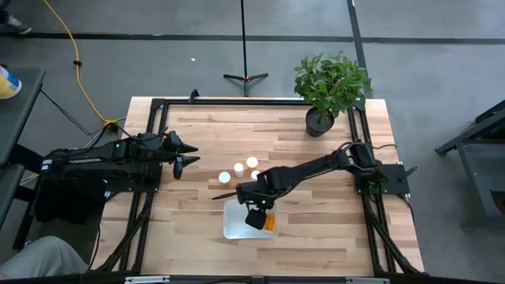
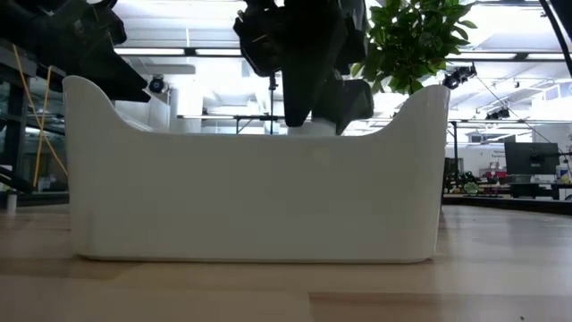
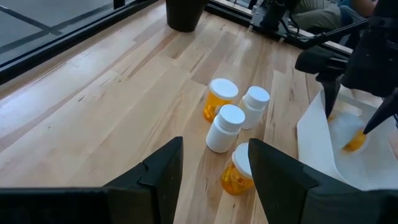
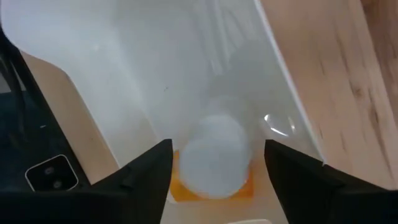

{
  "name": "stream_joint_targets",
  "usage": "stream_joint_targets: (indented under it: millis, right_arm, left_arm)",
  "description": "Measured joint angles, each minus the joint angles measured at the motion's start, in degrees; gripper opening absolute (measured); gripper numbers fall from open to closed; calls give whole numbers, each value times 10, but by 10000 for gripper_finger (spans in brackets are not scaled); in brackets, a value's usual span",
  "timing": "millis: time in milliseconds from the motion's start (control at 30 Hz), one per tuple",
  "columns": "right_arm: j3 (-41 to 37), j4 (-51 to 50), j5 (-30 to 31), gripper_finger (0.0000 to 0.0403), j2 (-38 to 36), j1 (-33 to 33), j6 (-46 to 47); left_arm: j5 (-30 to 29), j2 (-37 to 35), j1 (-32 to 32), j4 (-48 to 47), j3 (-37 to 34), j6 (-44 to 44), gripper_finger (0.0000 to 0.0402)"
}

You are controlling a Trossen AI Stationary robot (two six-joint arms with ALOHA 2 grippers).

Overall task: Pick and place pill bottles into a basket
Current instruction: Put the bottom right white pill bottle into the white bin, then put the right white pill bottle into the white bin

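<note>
One orange pill bottle lies on its side inside the white basket [image 1: 235,229], near its right wall, with a white-capped bottle above it. My right gripper [image 4: 217,174] reaches down into the basket from above. It is open, with a finger on either side of the upper bottle and a narrow gap on one side. The low view shows the cap [image 2: 313,128] just above the basket's rim [image 2: 250,197]. Several more pill bottles [image 1: 238,168] stand together on the table beyond the basket's far edge. My left gripper [image 1: 193,154] is open and empty, left of that group [image 3: 230,118].
A potted plant in a dark pot [image 1: 318,122] stands at the table's far right. The table's frame rails run along its left and right edges. Bare wood lies to the right of the basket and between the bottles and the plant.
</note>
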Motion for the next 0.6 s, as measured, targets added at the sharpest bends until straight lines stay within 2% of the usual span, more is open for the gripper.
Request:
stream_joint_targets:
  millis: [400, 600]
  right_arm:
    - [20, 21, -11, 253, 0, -4, -27]
    - [89, -35, 35, 254, 0, -7, -51]
  left_arm:
    - [0, 0, 0, 0, 0, 0, 216]
    - [0, 0, 0, 0, 0, 0, 216]
